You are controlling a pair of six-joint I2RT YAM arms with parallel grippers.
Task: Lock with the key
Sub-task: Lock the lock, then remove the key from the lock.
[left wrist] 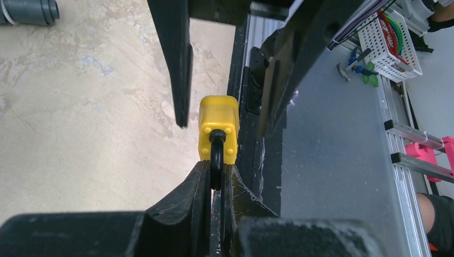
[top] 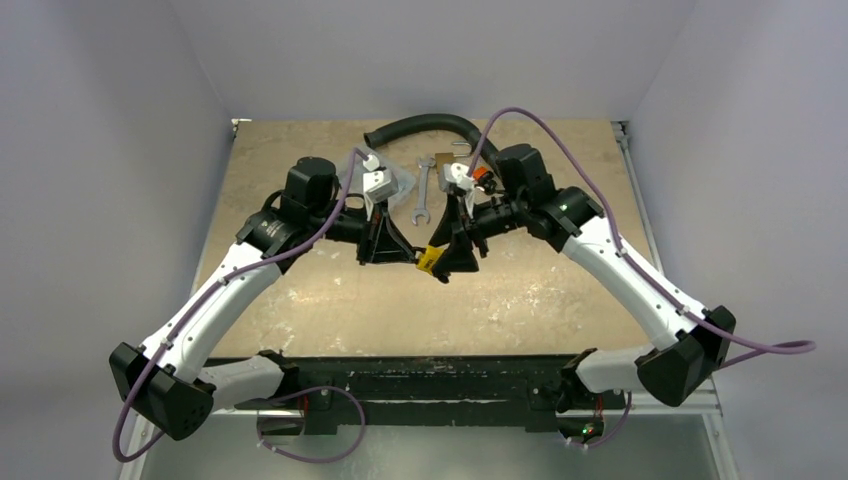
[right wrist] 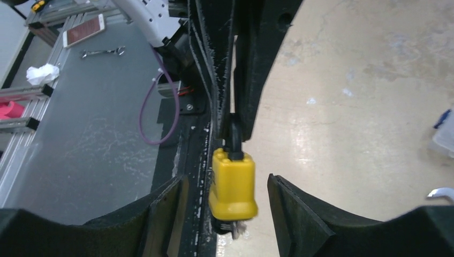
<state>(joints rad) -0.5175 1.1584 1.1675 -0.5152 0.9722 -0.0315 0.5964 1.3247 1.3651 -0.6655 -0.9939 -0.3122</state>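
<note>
A yellow padlock (top: pixel 428 259) hangs in the air between both grippers over the middle of the table. My left gripper (left wrist: pixel 216 168) is shut on its black shackle (left wrist: pixel 216 152); the yellow body (left wrist: pixel 218 126) sticks out beyond the fingertips. My right gripper (right wrist: pixel 227 184) is open, one finger on each side of the lock body (right wrist: pixel 233 182) without touching it. A dark key head with a silvery bit (right wrist: pixel 232 226) shows under the lock's bottom end, partly hidden and blurred. The right fingers (left wrist: pixel 179 64) also show in the left wrist view.
A wrench (top: pixel 423 190) lies on the tan table (top: pixel 560 290) behind the grippers, beside a clear bag (top: pixel 392 184) and a small brass item (top: pixel 441 163). A black hose (top: pixel 420 125) curves along the back. A grey pipe end (left wrist: pixel 29 10) lies nearby. The black front rail (top: pixel 430 375) runs below.
</note>
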